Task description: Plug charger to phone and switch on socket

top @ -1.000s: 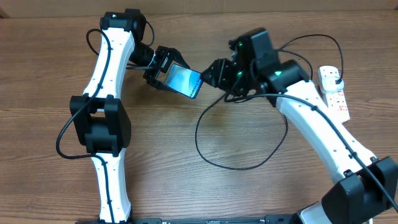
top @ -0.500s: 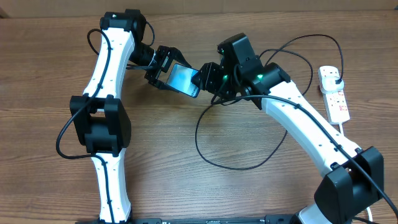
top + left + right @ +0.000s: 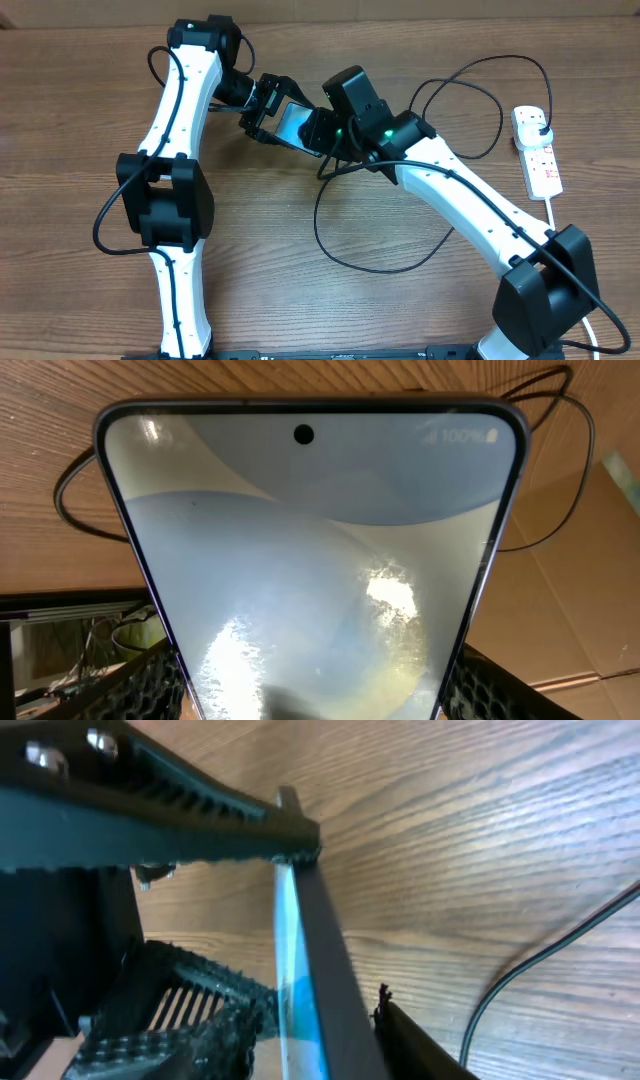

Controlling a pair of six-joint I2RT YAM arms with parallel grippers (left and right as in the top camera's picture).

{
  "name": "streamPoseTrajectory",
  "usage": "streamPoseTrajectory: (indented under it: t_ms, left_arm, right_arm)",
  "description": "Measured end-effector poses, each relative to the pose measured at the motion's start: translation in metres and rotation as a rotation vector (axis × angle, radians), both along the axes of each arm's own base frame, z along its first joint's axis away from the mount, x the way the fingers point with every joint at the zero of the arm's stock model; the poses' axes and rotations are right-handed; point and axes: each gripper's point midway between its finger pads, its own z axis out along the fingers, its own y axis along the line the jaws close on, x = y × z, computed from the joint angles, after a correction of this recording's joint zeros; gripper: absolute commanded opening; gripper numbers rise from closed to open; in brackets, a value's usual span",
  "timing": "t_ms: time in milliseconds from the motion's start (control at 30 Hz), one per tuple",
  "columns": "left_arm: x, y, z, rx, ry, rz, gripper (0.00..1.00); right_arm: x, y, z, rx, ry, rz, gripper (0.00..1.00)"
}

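Now | left hand (image 3: pixel 272 112) pinching phone (image 3: pixel 293 122) | right hand (image 3: pixel 323 136) seemingly at its end, grip unclear

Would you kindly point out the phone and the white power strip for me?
phone (image 3: pixel 310 560): left wrist view, middle of its screen.
power strip (image 3: pixel 541 158): overhead view, middle of its white body.

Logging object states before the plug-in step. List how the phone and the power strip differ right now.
The phone is lifted off the table, tilted and clamped in the left end effector; the power strip lies flat on the table, away from both end effectors. The phone shows a lit blue screen; the power strip is white with red marks. Both are oblong.
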Motion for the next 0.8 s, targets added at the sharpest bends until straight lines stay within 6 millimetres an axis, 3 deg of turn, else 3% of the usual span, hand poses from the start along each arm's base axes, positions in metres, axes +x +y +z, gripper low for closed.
streamPoseTrajectory:
  t_ms: [500,533,667,800]
  left_arm:
    - [0.0001,0.0,0.0,0.0,0.0,0.0,0.75]
    - [0.0001,0.0,0.0,0.0,0.0,0.0,0.77]
    - [-0.0005,-0.0002,0.0004,-0.001,0.009,0.005,1.0]
    - [0.0002,-0.0025,0.0041,-0.021,0.01,0.01,1.0]
  right_arm:
    - [0.0089,-0.0038,0.0028,-0.011,-0.034,-0.039,0.18]
    - [0.0093,-0.0035,0.0032,-0.008,-0.034,-0.042,0.17]
    - [0.01,-0.002,0.0046,0.005,-0.033,-0.048,0.13]
    - [0.0078,-0.0039,0.0001,-0.006,-0.019,-0.051,0.13]
